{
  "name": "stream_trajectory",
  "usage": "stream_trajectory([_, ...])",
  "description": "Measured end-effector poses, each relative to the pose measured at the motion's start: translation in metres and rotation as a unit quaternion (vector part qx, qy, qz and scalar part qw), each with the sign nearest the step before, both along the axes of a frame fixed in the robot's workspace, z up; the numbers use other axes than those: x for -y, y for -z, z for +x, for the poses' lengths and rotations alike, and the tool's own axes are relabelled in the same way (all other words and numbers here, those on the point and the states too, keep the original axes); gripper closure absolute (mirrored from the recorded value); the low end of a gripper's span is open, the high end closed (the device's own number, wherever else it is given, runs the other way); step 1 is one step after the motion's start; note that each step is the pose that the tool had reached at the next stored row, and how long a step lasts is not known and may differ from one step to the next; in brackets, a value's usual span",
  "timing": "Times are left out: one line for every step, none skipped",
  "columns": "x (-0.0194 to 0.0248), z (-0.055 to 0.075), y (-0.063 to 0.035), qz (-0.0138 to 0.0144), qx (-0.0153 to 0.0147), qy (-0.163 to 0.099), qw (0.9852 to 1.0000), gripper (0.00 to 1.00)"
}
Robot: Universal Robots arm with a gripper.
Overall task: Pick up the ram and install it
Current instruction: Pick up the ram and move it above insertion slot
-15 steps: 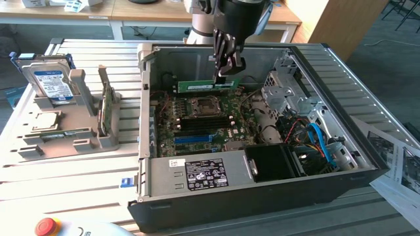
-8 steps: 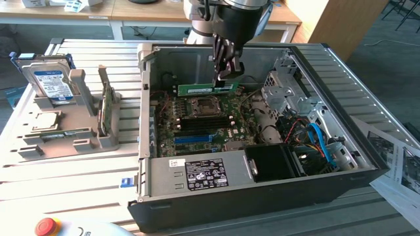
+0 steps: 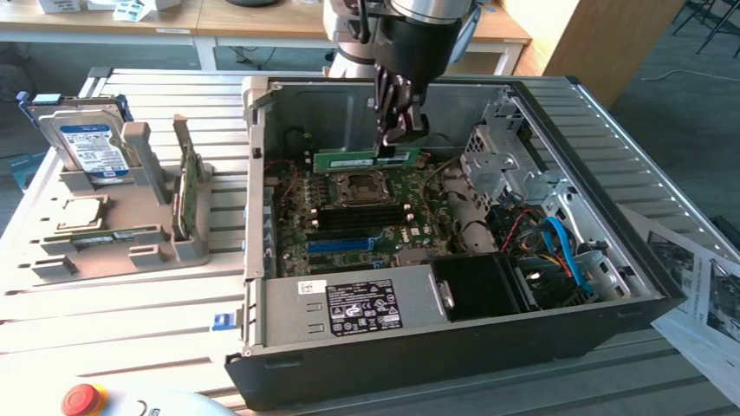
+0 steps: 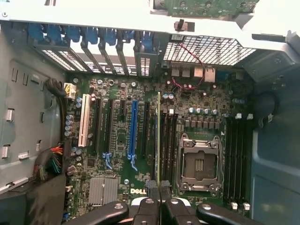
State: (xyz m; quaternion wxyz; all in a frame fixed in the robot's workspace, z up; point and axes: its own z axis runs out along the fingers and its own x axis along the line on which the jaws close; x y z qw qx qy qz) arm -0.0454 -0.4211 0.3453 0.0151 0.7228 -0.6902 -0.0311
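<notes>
Pale slatted worktop [image 3: 139, 303], wooden desks [image 3: 231, 22] at the far side; 1 open computer case [image 3: 463, 355] in the middle; 1 hard drive [image 3: 93, 143] on 1 grey rack [image 3: 116, 251] at the exterior view's left; 1 tool [image 3: 398, 149] pinches 1 ram [image 3: 347, 161] over the motherboard [image 3: 347, 225], near the case's far wall.

Silver-grey arm [image 3: 432, 9] ends in glossy black jaws with jointed links and silver pivot screws.
</notes>
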Motion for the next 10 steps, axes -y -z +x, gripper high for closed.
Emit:
stream_trajectory([0.0, 0.0, 0.0007, 0.0, 0.0, 0.0, 1.0, 0.88])
stream_trajectory([0.0, 0.0, 0.0014, 0.0, 0.0, 0.0, 1.0, 0.88])
stream_trajectory([0.0, 0.0, 0.0022, 0.0, 0.0, 0.0, 1.0, 0.88])
stream_trajectory([0.0, 0.0, 0.003, 0.0, 0.0, 0.0, 1.0, 0.88])
stream_trajectory([0.0, 0.0, 0.004, 0.0, 0.0, 0.0, 1.0, 0.88])
stream_trajectory([0.0, 0.0, 0.005, 0.0, 0.0, 0.0, 1.0, 0.88])
stream_trajectory([0.0, 0.0, 0.0062, 0.0, 0.0, 0.0, 1.0, 0.88])
stream_trajectory([0.0, 0.0, 0.0073, 0.0, 0.0, 0.0, 1.0, 0.88])
stream_trajectory([0.0, 0.0, 0.0085, 0.0, 0.0, 0.0, 1.0, 0.88])
stream_trajectory([0.0, 0.0, 0.0096, 0.0, 0.0, 0.0, 1.0, 0.88])
